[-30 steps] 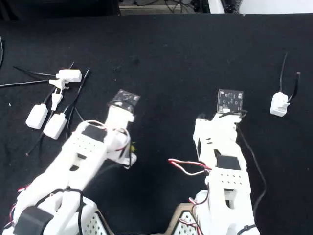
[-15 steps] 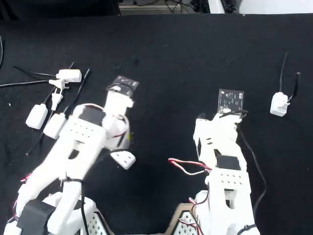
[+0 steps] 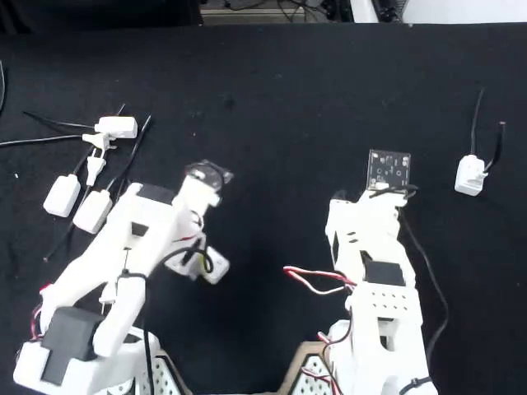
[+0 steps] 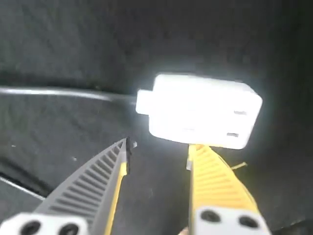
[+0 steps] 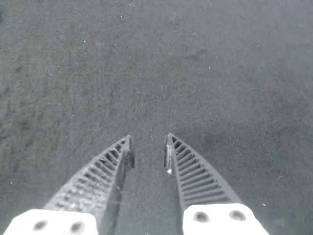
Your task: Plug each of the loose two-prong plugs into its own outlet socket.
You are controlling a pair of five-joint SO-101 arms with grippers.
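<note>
A white socket block (image 4: 200, 110) with two slots lies on the black cloth, a thin cable (image 4: 63, 92) running from its far end. My left gripper (image 4: 156, 152) is open just short of it, one finger at the block's near edge. From above, the block (image 3: 215, 267) sits beside the folded left arm, with the left gripper (image 3: 196, 261) right against it. My right gripper (image 5: 146, 147) hangs over bare cloth, open by a narrow gap and holding nothing. Several white plugs (image 3: 92, 211) with black leads lie at the far left. Another plug (image 3: 469, 175) lies at the far right.
The right arm (image 3: 370, 226) stands upright at the table's centre right. Red and white wires (image 3: 317, 280) loop between the two arm bases. Dark cloth (image 3: 280, 107) stretches across the back of the table.
The left arm has folded back and turned its gripper down toward the white block near its base. The right arm has stayed still.
</note>
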